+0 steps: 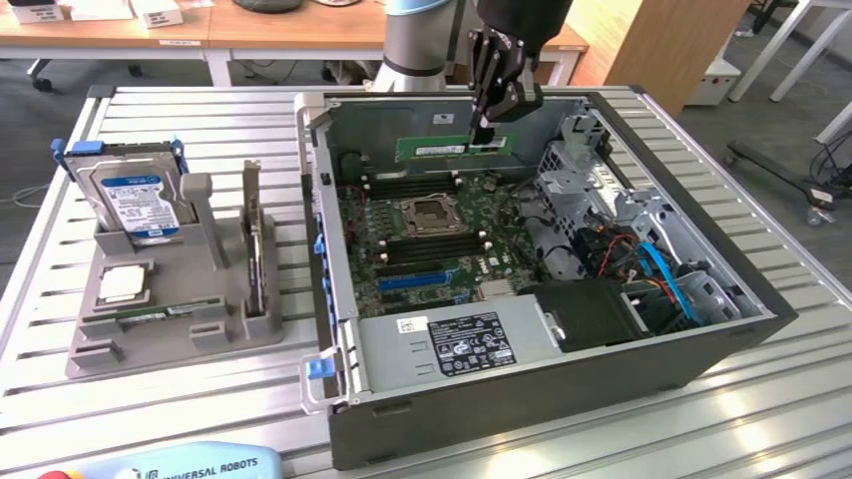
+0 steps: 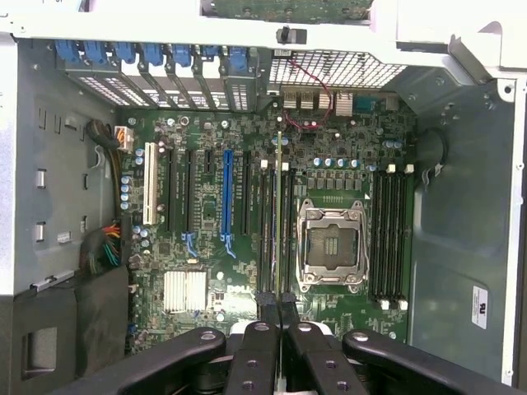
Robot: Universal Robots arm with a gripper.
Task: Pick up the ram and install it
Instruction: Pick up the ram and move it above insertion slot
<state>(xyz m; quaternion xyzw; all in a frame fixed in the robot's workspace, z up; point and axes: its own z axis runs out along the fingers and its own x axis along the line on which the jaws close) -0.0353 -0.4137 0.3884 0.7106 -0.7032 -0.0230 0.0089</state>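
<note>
I hold the ram clamped in my gripper, twelve o'clock of the processor socket, exterior view.

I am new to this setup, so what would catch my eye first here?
The black end effector grips a long thin green ram stick above the green motherboard of an open grey computer case. At the exterior view's left, a silver hard drive with a blue label stands in a grey holder.
</note>
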